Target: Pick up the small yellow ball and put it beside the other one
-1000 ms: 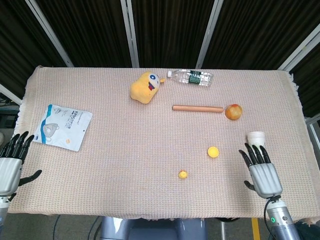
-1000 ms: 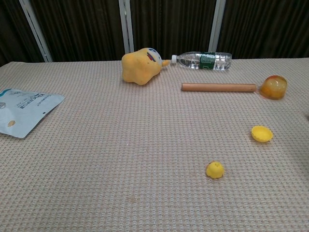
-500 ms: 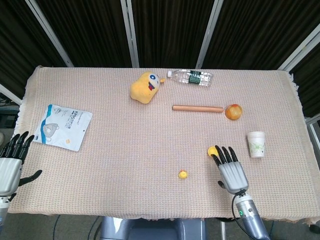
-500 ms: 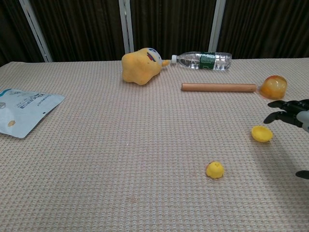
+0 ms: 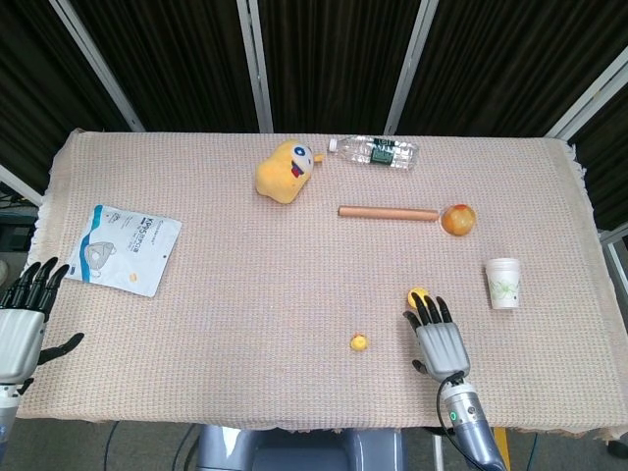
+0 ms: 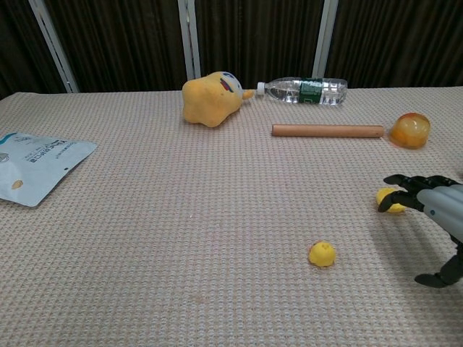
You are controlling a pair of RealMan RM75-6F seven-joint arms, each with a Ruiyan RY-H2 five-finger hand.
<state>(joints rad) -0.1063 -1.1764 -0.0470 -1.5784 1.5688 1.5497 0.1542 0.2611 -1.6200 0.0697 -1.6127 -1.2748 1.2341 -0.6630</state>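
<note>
The small yellow ball [image 5: 359, 342] [image 6: 322, 254] lies alone on the woven cloth near the front of the table. A larger yellow ball [image 5: 418, 293] [image 6: 388, 200] sits to its right and further back, partly covered by fingertips. My right hand [image 5: 438, 339] [image 6: 438, 214] hovers palm down, open, fingers spread, just right of the small ball and over the larger one. My left hand [image 5: 22, 321] is open at the table's front left edge, far from both balls.
A white paper cup [image 5: 503, 283] stands right of the right hand. Further back lie a brown stick [image 5: 389, 212], an orange-red ball [image 5: 458, 219], a water bottle [image 5: 374, 151] and a yellow plush toy [image 5: 285, 171]. A white pouch [image 5: 123, 248] lies at left.
My right hand has moved left from near the paper cup to over the larger yellow ball, closer to the small ball. The balls and left hand have not moved.
</note>
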